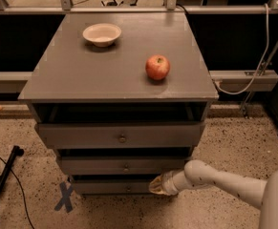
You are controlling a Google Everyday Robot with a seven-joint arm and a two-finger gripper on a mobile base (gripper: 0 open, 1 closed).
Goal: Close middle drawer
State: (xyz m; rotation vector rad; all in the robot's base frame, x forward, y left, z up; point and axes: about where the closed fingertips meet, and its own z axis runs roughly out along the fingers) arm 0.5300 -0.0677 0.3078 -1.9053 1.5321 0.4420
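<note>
The grey cabinet (114, 75) has three drawers, all partly pulled out. The middle drawer (90, 166) shows its flat front with a small dark knob (125, 167), under the further-out top drawer (81, 136). The lowest drawer front (105, 187) sits below it. My gripper (158, 184) reaches in from the right on a white arm (215, 179). It is at the right end of the drawer fronts, level with the lower edge of the middle drawer and the lowest front. I cannot tell whether it touches them.
A red apple (157, 67) and a white bowl (101, 34) sit on the cabinet top. A black stand leg and cable (2, 185) lie on the speckled floor at left. A blue tape cross (64, 197) marks the floor. A white cable (262, 56) hangs at right.
</note>
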